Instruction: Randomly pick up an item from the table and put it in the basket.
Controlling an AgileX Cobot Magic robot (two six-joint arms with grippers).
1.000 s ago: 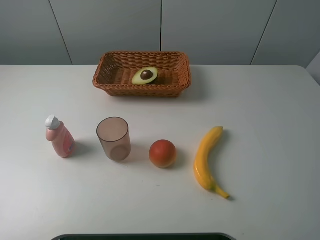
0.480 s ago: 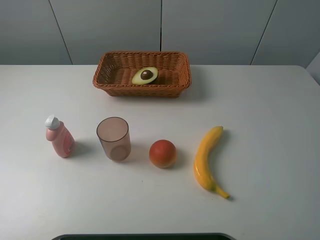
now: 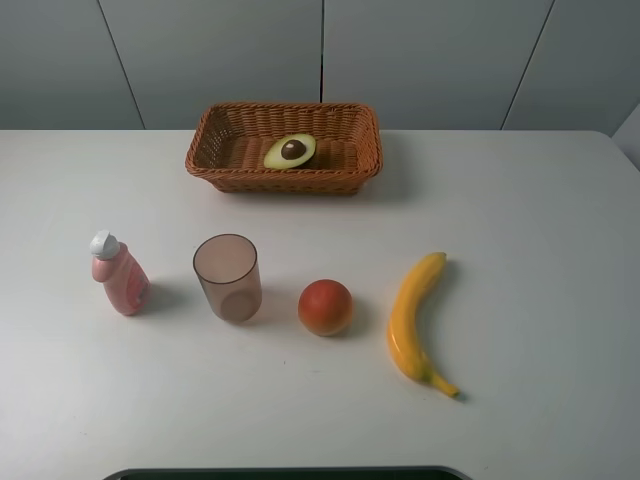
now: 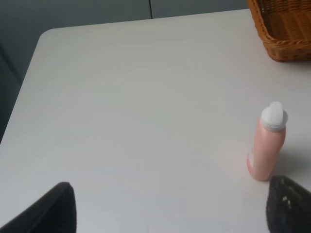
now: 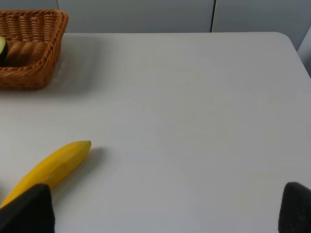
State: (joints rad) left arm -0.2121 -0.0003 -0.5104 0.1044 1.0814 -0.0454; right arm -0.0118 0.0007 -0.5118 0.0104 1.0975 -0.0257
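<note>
A pink bottle [image 4: 266, 145] stands upright on the table [image 4: 136, 107], well apart from the basket [image 4: 282, 29].

Only the fingertips of the robot show. The left gripper [image 4: 167, 209] ends in two matte black fingers [image 4: 52, 209] with rounded tips and a fine grainy, rubber-like texture, dark against the large flat white tabletop [image 4: 121, 97]. The right gripper [image 5: 161, 209] has the same blunt black fingers [image 5: 28, 211], their surface too blurred to read. No cables, screws or markings are visible.
</note>
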